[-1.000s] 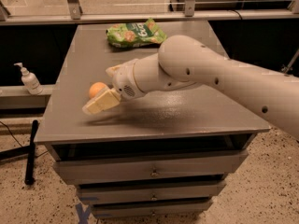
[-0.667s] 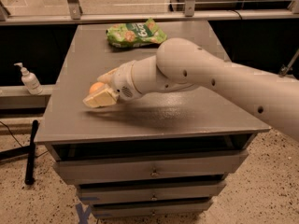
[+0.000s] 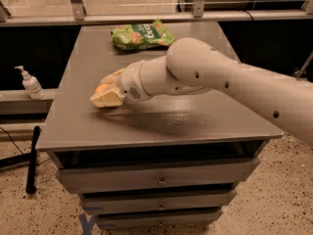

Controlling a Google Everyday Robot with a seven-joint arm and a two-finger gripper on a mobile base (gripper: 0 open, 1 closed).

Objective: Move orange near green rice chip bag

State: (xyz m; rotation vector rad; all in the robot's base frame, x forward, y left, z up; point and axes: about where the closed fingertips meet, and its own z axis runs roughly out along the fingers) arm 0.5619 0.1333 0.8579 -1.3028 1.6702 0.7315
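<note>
The orange (image 3: 101, 88) sits at the left side of the grey table top (image 3: 195, 116), mostly covered, with only a small patch of its skin showing. My gripper (image 3: 101, 91) reaches in from the right and its cream fingers (image 3: 108, 100) are closed around the orange, low over the table. The green rice chip bag (image 3: 142, 35) lies flat at the far edge of the table, well behind the gripper and a little to the right. My thick white arm (image 3: 220, 77) crosses the right half of the table.
The table is a cabinet with drawers (image 3: 159, 180) below its front edge. A white pump bottle (image 3: 32, 84) stands on a ledge to the left. A black pole (image 3: 32, 160) leans on the floor at the left. A railing runs behind the table.
The orange stood bare just left of the fingers; the gripper has now closed around it. The green bag has not moved.
</note>
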